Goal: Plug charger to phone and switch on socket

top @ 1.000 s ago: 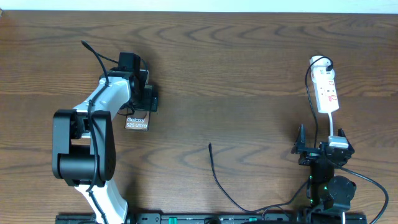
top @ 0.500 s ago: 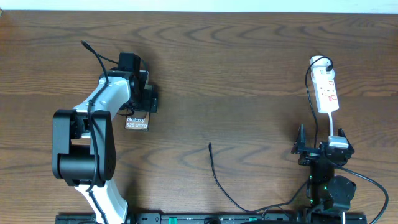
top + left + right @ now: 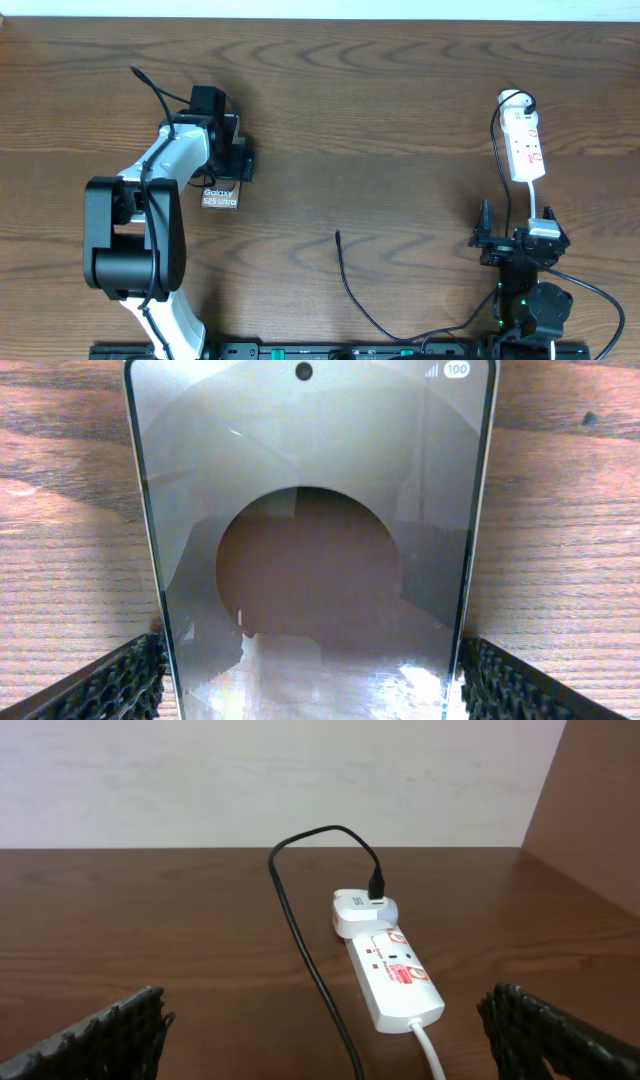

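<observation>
The phone (image 3: 220, 197) lies flat on the table at the left, its lettered end showing past my left gripper (image 3: 230, 170). In the left wrist view the phone (image 3: 310, 510) fills the frame, and my left gripper (image 3: 312, 685) has a pad beside each long edge, not yet shut on it. The charger's black plug tip (image 3: 337, 234) lies loose mid-table, its cable (image 3: 347, 288) trailing to the front edge. The socket (image 3: 526, 145) lies at the right, with the charger's cable plugged into a white adapter (image 3: 362, 910) on the socket (image 3: 395, 975). My right gripper (image 3: 515, 228) is open and empty, just short of it.
The socket's white lead (image 3: 430, 1050) runs toward my right gripper. The black cable (image 3: 300, 940) loops from the adapter down past the socket's left side. A wall (image 3: 300, 780) stands behind the table's far edge.
</observation>
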Motion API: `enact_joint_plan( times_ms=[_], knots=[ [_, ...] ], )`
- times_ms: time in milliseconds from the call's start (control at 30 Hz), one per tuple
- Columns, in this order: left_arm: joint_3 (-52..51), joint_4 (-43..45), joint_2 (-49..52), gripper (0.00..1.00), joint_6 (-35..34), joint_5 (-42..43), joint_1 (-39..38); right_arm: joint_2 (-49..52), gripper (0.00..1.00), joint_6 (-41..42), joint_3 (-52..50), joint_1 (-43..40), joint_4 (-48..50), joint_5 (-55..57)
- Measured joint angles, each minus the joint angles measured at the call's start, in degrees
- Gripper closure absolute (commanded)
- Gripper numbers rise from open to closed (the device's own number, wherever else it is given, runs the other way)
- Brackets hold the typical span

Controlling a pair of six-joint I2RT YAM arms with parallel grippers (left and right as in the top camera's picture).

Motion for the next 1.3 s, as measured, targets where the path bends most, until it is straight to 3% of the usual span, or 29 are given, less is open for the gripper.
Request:
enact_joint_plan(
  times_ms=[233,400,633,867,1000,1067,1300],
  knots=[
    [-0.2,0.1,-0.1,0.31,-0.1,0.0,0.0,0.0,0.01,0.0,0.0,0.0,0.0,0.0],
    [-0.2,0.1,-0.2,0.52,-0.2,0.1,0.1,0.0,0.01,0.0,0.0,0.0,0.0,0.0],
    [-0.3,0.1,-0.3,0.56,-0.2,0.1,0.1,0.0,0.01,0.0,0.0,0.0,0.0,0.0],
    [-0.3,0.1,-0.3,0.68,-0.2,0.2,0.1,0.0,0.01,0.0,0.0,0.0,0.0,0.0],
    [-0.3,0.1,-0.3,0.81,-0.2,0.2,0.1,0.0,0.01,0.0,0.0,0.0,0.0,0.0],
    [-0.3,0.1,-0.3,0.92,-0.2,0.2,0.1,0.0,0.01,0.0,0.0,0.0,0.0,0.0],
    [-0.3,0.2,-0.3,0.92,-0.2,0.2,0.1,0.0,0.01,0.0,0.0,0.0,0.0,0.0]
  ],
)
